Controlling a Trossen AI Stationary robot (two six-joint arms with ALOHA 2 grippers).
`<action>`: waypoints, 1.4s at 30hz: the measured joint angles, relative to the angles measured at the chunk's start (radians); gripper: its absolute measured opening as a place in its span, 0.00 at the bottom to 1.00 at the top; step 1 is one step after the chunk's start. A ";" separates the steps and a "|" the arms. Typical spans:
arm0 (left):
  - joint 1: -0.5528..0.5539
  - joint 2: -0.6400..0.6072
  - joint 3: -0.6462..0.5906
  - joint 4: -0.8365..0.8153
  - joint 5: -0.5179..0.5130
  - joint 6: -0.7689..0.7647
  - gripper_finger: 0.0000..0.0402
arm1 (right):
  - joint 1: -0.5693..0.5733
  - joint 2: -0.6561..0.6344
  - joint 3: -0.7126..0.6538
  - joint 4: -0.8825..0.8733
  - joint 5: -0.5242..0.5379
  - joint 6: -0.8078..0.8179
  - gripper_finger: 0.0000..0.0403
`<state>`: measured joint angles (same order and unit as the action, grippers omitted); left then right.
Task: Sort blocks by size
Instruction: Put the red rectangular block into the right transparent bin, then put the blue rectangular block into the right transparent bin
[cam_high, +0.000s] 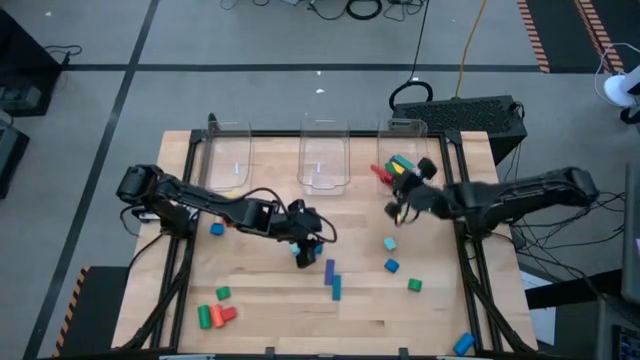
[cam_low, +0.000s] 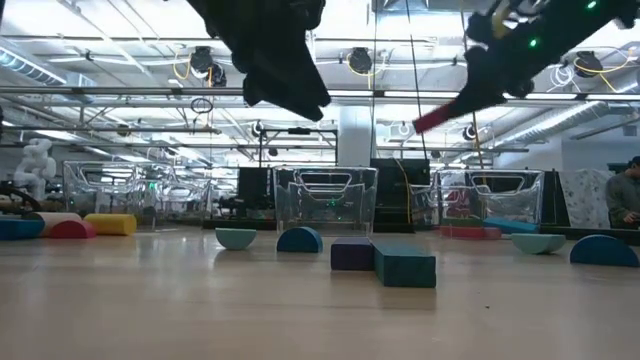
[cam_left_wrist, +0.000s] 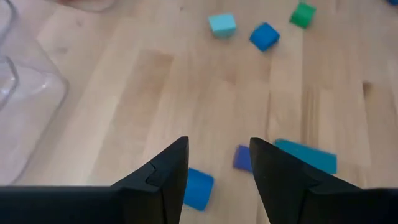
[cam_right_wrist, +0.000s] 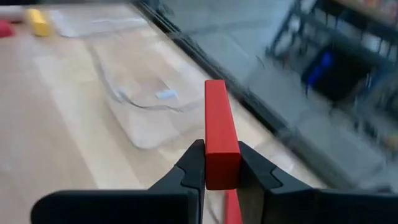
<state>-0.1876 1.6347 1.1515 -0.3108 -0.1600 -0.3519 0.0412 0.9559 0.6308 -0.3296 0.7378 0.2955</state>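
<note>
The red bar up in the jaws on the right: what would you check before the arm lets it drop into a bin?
1. Grip on the red bar: ok, the right gripper has its jaws shut on the bar's lower end.
2. Bar clear of the table: ok, the low view shows it in the air.
3. Bar over the right-hand bin: cannot tell; in the high view the gripper hangs at the bin's near edge.
4. Room in that bin: ok, only a few blocks show there.
5. Left gripper out of the way: ok, it hangs open mid-table over a blue block.
</note>
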 joint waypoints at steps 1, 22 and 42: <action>-0.005 0.004 0.000 0.005 0.000 0.000 0.43 | -0.044 -0.010 0.000 -0.013 -0.030 0.011 0.10; -0.043 0.196 0.000 -0.005 -0.005 0.097 0.43 | -0.593 0.162 0.000 -0.114 -0.535 -0.023 0.19; -0.125 0.211 0.000 0.121 0.010 0.386 0.43 | -0.451 -0.070 0.000 -0.110 -0.654 0.070 0.43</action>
<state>-0.3122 1.8454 1.1515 -0.1896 -0.1500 0.0345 -0.4098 0.8856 0.6308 -0.4393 0.0842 0.3654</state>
